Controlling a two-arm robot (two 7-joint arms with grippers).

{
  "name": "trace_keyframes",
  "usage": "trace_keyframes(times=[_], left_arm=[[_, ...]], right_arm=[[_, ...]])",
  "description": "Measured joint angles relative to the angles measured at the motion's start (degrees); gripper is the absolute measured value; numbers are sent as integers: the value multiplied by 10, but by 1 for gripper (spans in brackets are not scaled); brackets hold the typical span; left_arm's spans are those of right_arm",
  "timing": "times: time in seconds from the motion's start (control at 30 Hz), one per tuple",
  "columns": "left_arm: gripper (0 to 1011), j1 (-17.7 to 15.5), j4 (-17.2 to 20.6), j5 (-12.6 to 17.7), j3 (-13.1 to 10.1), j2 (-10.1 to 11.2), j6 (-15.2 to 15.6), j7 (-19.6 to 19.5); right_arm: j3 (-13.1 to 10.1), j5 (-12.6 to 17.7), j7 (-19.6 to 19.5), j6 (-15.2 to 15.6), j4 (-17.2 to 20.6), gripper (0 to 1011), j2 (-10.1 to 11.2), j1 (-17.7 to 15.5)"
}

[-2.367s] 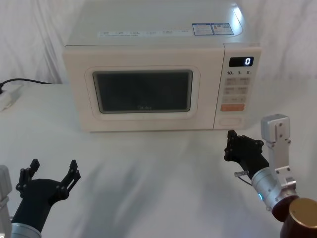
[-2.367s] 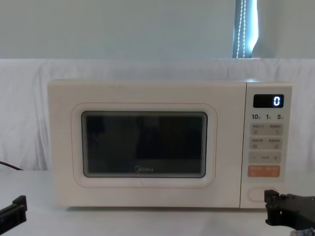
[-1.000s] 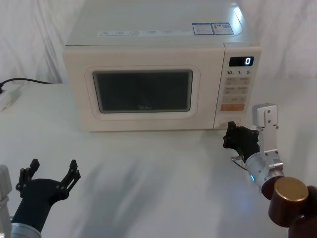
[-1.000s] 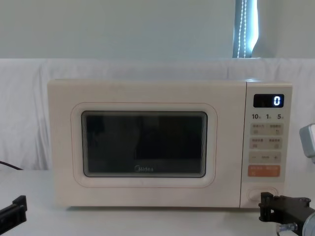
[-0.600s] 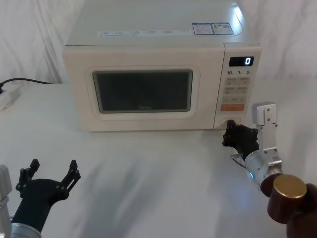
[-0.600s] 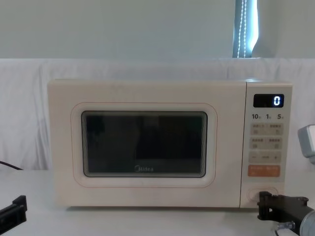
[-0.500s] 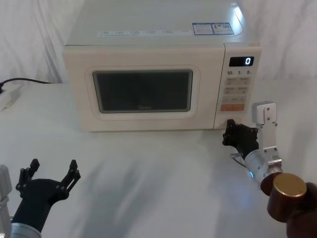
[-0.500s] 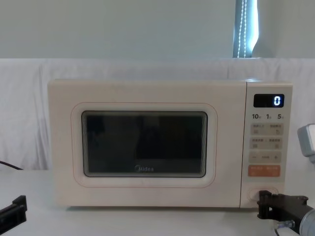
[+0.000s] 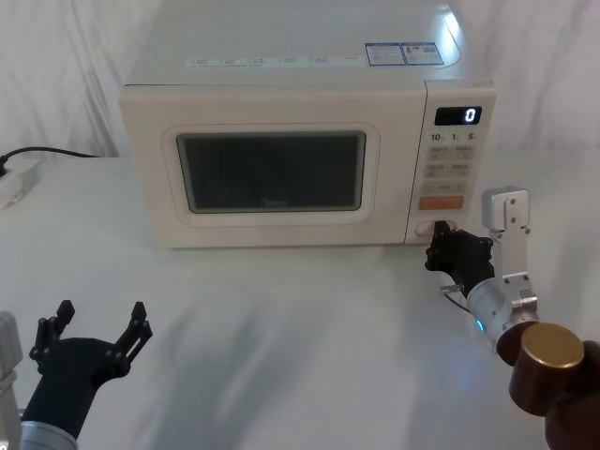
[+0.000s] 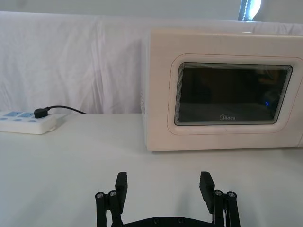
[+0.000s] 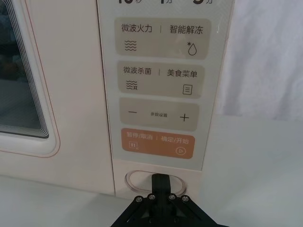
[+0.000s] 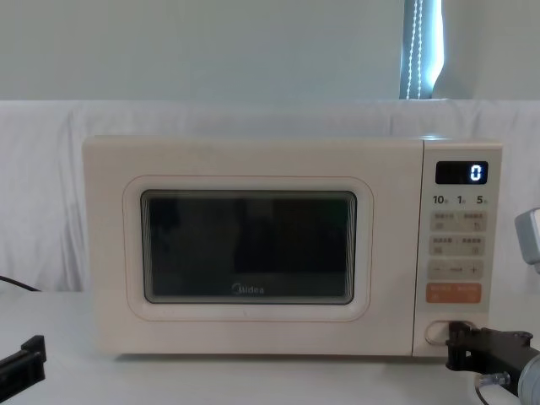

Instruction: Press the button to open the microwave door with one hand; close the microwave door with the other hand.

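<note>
Button (image 11: pixel 151 180) at the control panel's foot, beside the seated microwave door (image 9: pixel 270 172), meets the right gripper (image 11: pixel 160 181), fingers together, empty. Next: firmer push. Left gripper (image 10: pixel 163 190) waits spread, empty.

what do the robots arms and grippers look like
Both grippers are black, two-fingered, with small bolts at the linkages. The right gripper sits on a silver wrist with a blue light, a thin cable, a grey box and a brown joint cap. The left gripper has blunt tips.
</note>
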State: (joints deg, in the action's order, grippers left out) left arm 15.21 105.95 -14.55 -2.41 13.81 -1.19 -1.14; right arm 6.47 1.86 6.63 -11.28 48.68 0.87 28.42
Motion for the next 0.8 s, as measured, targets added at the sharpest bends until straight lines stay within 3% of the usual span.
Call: trace_keyframes(times=[0.8], left_arm=[[1001,0,0,0,0,0,0,0]], right_arm=[[-1,-9,-5,-5,-39,0,-6,27]])
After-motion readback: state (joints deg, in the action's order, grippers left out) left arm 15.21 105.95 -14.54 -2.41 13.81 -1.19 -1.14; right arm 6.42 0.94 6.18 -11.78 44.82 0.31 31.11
